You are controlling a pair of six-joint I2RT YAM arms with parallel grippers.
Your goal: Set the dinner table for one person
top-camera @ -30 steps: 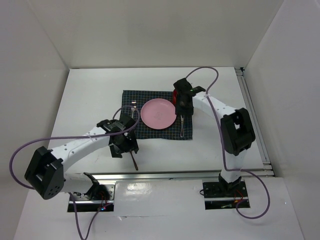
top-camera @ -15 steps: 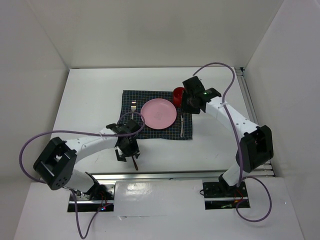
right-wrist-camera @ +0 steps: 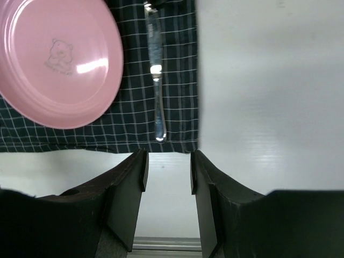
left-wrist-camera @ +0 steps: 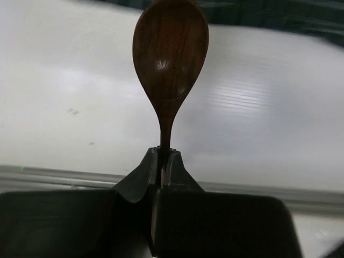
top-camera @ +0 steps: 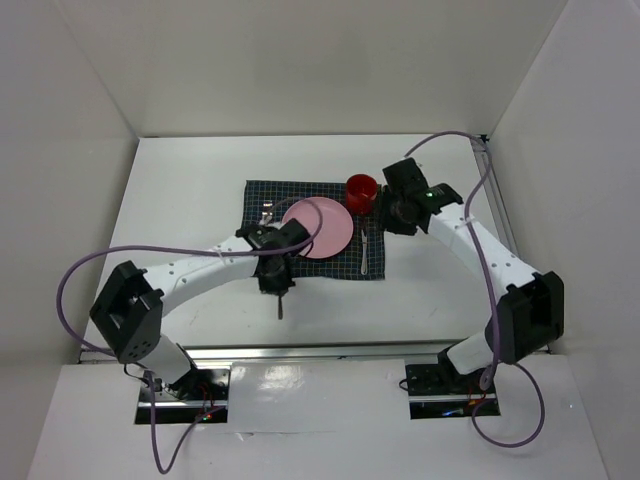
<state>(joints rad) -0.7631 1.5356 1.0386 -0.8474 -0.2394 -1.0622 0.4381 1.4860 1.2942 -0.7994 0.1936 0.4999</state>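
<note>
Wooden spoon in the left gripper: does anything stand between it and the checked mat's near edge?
Nothing visible: only bare table lies between the wooden spoon and the mat; the pink plate sits farther in.

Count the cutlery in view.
3: a wooden spoon in the left fingers, a fork, partly hidden, on the mat left of the plate, a knife right of it.

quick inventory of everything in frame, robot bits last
dinner table: 1, white, under everything
mat: 1, dark navy checked, mid-table
plate: 1, pink, on the mat
cup: 1, red, at the mat's far right corner
knife: 1, silver, on the mat right of the plate
fork: 1, silver, on the mat left of the plate, partly hidden
spoon: 1, dark wood, held above the table
left gripper: 1, black, shut on the spoon handle
right gripper: 1, black, open, empty
</note>
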